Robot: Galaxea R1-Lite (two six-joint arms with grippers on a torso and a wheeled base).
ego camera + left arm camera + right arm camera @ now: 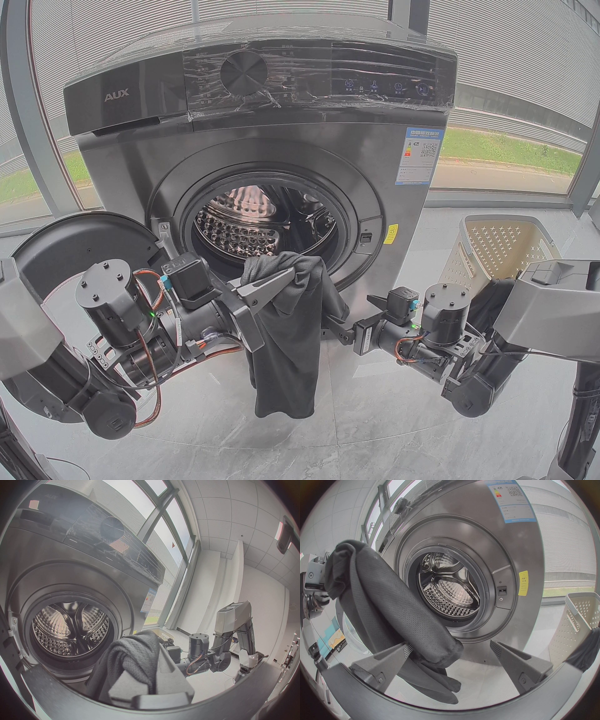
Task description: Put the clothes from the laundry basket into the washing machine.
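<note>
Clothes at the porthole: a dark grey garment hangs from the left gripper before the washing machine.
Head view: the left claw is clamped on the cloth's bunched top, and the rest droops in one long limp fold; round door open, perforated cream laundry basket to the right. Left wrist view: knit fabric heaped over grey fingers, dimpled steel drum gleaming beyond. Right wrist view: the right gripper is spread wide, holding nothing, one wedge-shaped finger apparently touching the garment; more dark cloth drapes the basket rim.
</note>
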